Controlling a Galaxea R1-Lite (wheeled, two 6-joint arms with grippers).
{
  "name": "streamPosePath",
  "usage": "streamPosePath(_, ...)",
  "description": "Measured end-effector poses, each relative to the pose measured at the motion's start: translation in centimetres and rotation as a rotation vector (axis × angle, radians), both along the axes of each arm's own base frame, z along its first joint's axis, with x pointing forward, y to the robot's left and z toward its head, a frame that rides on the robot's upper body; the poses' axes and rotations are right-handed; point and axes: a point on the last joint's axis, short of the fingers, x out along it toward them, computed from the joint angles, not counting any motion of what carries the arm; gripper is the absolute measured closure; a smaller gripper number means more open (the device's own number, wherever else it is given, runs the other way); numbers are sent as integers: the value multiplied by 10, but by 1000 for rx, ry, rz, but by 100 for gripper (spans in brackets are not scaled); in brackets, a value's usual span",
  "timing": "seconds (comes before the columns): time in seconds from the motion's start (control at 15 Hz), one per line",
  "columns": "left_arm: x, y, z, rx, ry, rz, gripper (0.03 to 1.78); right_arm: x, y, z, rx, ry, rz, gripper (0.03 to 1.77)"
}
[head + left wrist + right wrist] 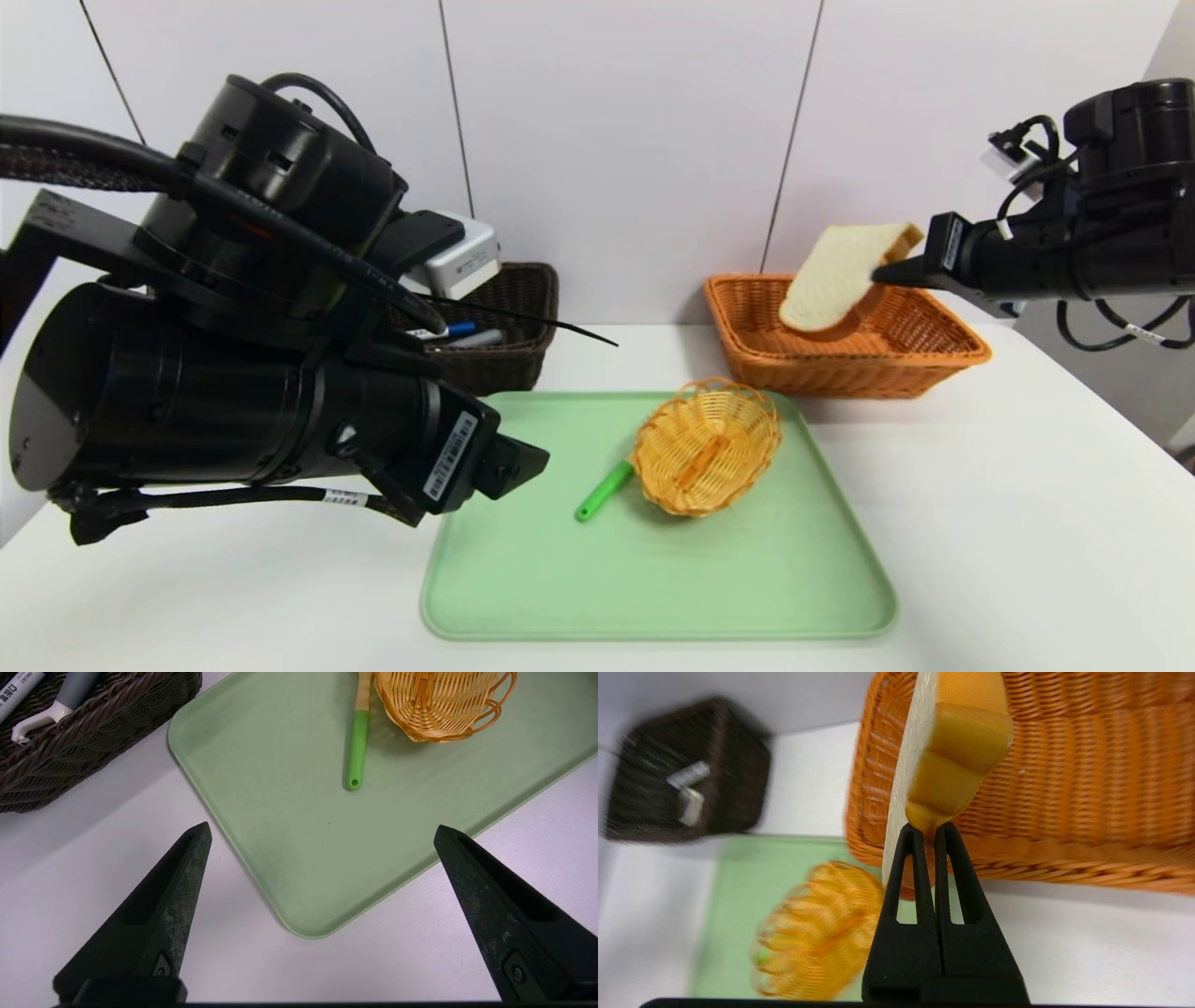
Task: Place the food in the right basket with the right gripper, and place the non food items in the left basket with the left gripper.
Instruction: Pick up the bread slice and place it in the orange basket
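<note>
A slice of bread (840, 273) (945, 760), white with an orange crust, hangs over the orange right basket (920, 359) (1087, 788). My right gripper (882, 273) (928, 828) is shut on its crust edge. On the green tray (653, 579) (289, 849) a small yellow wicker basket (707, 446) (437, 704) lies tipped on a green-handled utensil (604, 490) (357, 749). The dark brown left basket (509, 359) (70, 751) holds pens and a white object. My left gripper (322, 830) stands open above the tray's near left corner, nothing between its fingers.
The white table (1027, 523) runs to a white panelled wall behind both baskets. My left arm (233, 392) bulks large over the table's left side and hides part of the brown basket.
</note>
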Motion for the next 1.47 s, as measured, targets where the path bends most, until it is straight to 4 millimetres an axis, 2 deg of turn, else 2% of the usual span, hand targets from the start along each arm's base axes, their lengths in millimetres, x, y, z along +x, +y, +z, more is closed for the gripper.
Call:
streamPosePath(0.27, 1, -1, 0, -14, -9, 0, 12, 5, -2, -8, -343, -79, 107, 174)
streamPosePath(0.53, 2, -2, -2, -24, -17, -3, 12, 11, -5, -3, -342, -96, 90, 174)
streamPosePath(0.87, 2, -2, -2, -21, -17, -3, 12, 23, -7, 11, -252, -122, 23, 174)
streamPosePath(1.07, 2, -2, -2, -21, -17, -3, 12, 36, -6, 6, -230, -108, 14, 174)
streamPosePath(1.4, 2, -2, -3, -21, -15, -3, 12, 57, -4, -16, -217, -53, 12, 174)
streamPosePath(1.47, 2, -3, -3, -18, -15, -3, 12, 60, -4, -20, -211, -43, 9, 163)
